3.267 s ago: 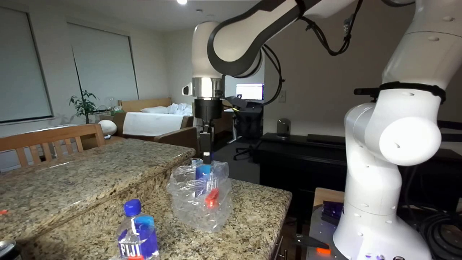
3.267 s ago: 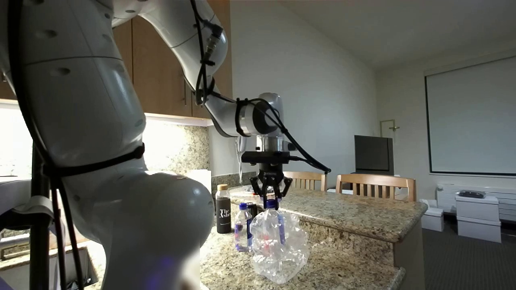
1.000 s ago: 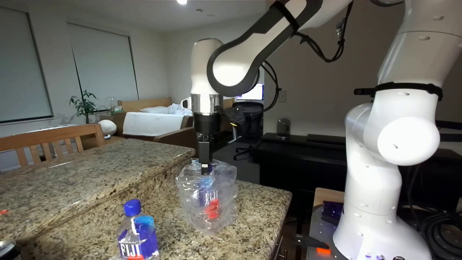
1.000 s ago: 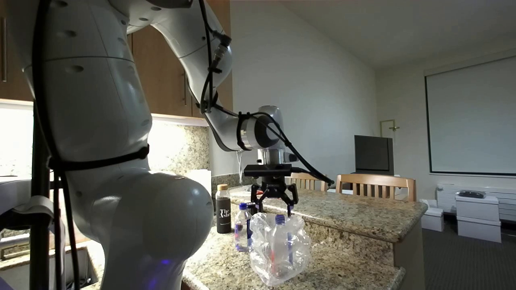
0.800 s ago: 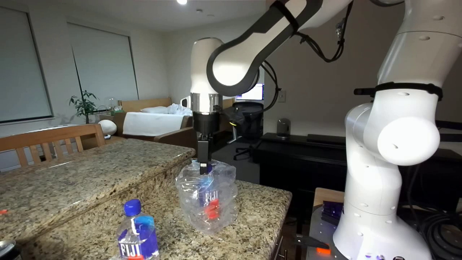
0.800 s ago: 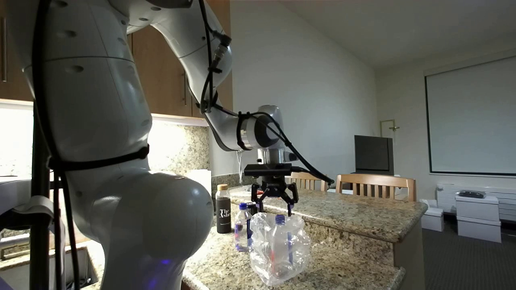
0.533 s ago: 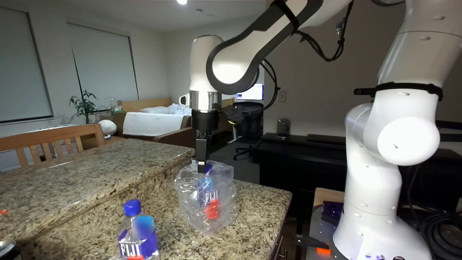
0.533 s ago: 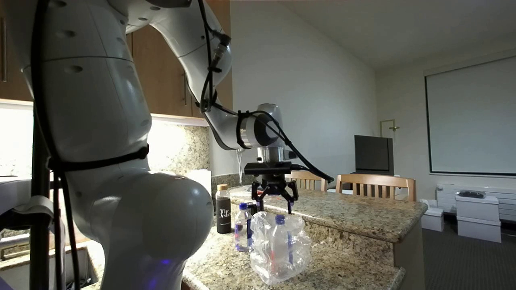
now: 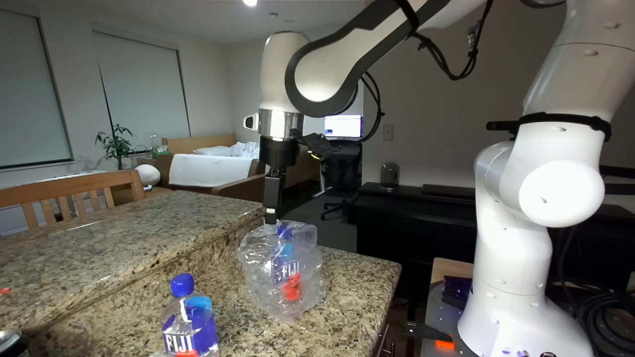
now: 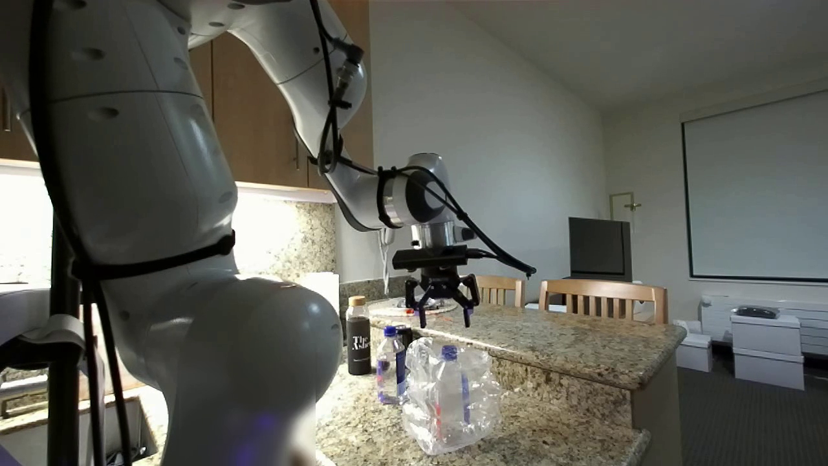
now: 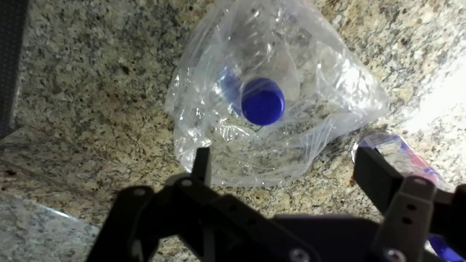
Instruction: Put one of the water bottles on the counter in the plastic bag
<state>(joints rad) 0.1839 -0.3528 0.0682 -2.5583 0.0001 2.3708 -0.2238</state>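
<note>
One water bottle [image 9: 287, 270], clear with a blue cap and purple label, stands upright inside the clear crinkled plastic bag [image 10: 482, 388] on the granite counter. From above, the wrist view shows its cap [image 11: 263, 103] in the bag's mouth. Above the bag hangs my gripper [image 10: 445, 321], its fingers spread wide with nothing between them. In the wrist view the gripper [image 11: 280, 151] lies to one side of the cap, not around it. A second water bottle [image 9: 191, 322] stands outside the bag; one finger [image 11: 376, 178] partly hides it in the wrist view.
A dark bottle with a wooden lid [image 10: 358, 340] and a dark can [image 10: 405, 335] stand beyond the second water bottle. A raised granite ledge [image 9: 149, 228] runs along the counter's back. The counter's edge [image 9: 392, 287] lies beside the bag.
Earlier my gripper was shut at the bottle's top. It then came down with the bottle and opened. Since then it has risen clear of the cap; bottle and bag stay on the counter.
</note>
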